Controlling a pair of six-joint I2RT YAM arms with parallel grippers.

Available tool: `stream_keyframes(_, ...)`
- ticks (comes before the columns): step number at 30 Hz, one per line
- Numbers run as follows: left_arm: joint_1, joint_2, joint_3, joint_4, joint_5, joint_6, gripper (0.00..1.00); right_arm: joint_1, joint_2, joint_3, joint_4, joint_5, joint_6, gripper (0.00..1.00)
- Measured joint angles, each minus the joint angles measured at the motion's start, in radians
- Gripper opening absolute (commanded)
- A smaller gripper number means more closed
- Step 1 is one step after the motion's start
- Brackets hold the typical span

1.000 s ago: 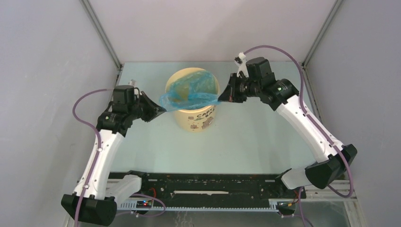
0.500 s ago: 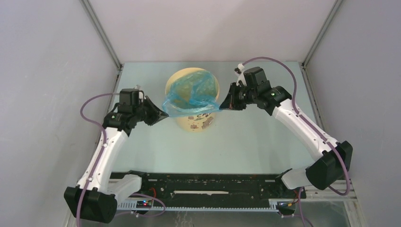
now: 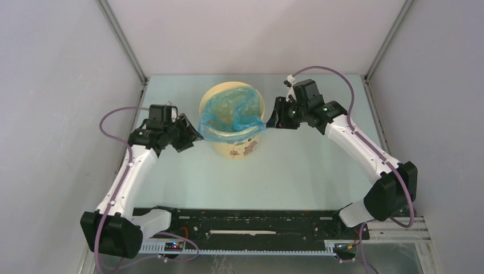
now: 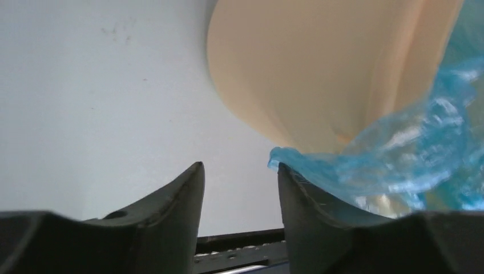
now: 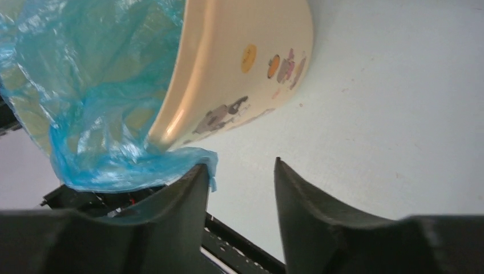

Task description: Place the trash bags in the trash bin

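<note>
Trash bag drapes the trash bin between left tool and right tool, both parted, empty

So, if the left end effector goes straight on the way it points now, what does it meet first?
Probably the blue trash bag, whose overhanging edge lies at one fingertip of the open left end effector. Just behind it stands the outer wall of the trash bin. Depth is unclear.

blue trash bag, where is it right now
In the top view the blue trash bag is draped over the mouth of the trash bin, far middle of the table, between the left gripper and right gripper.
</note>
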Motion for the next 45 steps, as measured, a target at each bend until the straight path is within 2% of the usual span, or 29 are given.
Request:
stream_keyframes(1, 0.000, -0.006, 0.012, -0.024, -0.016, 0.015, 0.78, -0.005, -0.004, 0.001, -0.010, 0.000, -0.010, 0.63)
stream_keyframes(2, 0.000, -0.015, 0.032, -0.051, -0.030, 0.030, 0.86, -0.010, -0.011, 0.004, -0.027, 0.000, -0.024, 0.65)
stream_keyframes(4, 0.000, -0.043, 0.088, -0.098, -0.070, 0.052, 0.94, -0.013, -0.038, 0.016, -0.069, -0.003, -0.056, 0.70)
stream_keyframes(7, 0.001, -0.112, 0.166, -0.128, -0.121, 0.079, 1.00, -0.003, -0.088, 0.058, -0.114, -0.004, -0.114, 0.73)
stream_keyframes(10, 0.001, -0.186, 0.226, -0.124, -0.142, 0.103, 1.00, 0.039, -0.126, 0.116, -0.120, -0.005, -0.176, 0.73)
stream_keyframes(13, -0.003, -0.192, 0.278, -0.116, -0.143, 0.133, 0.98, 0.120, -0.119, 0.209, -0.123, 0.014, -0.241, 0.72)
stream_keyframes(17, -0.081, -0.078, 0.397, -0.118, -0.188, 0.204, 0.86, 0.234, -0.018, 0.376, -0.155, 0.070, -0.336, 0.72)
stream_keyframes(21, -0.198, 0.072, 0.510, -0.117, -0.253, 0.291, 0.84, 0.321, 0.107, 0.473, -0.181, 0.138, -0.453, 0.70)
stream_keyframes(25, -0.256, 0.140, 0.525, -0.138, -0.283, 0.333, 0.84, 0.383, 0.204, 0.483, -0.225, 0.204, -0.558, 0.67)
stream_keyframes(31, -0.260, 0.117, 0.524, -0.167, -0.321, 0.342, 0.84, 0.429, 0.286, 0.489, -0.261, 0.277, -0.609, 0.63)
stream_keyframes(39, -0.260, 0.056, 0.515, -0.174, -0.334, 0.342, 0.84, 0.437, 0.300, 0.552, -0.274, 0.306, -0.597, 0.73)
stream_keyframes(45, -0.260, 0.055, 0.505, -0.173, -0.333, 0.342, 0.85, 0.425, 0.233, 0.543, -0.274, 0.292, -0.581, 0.72)
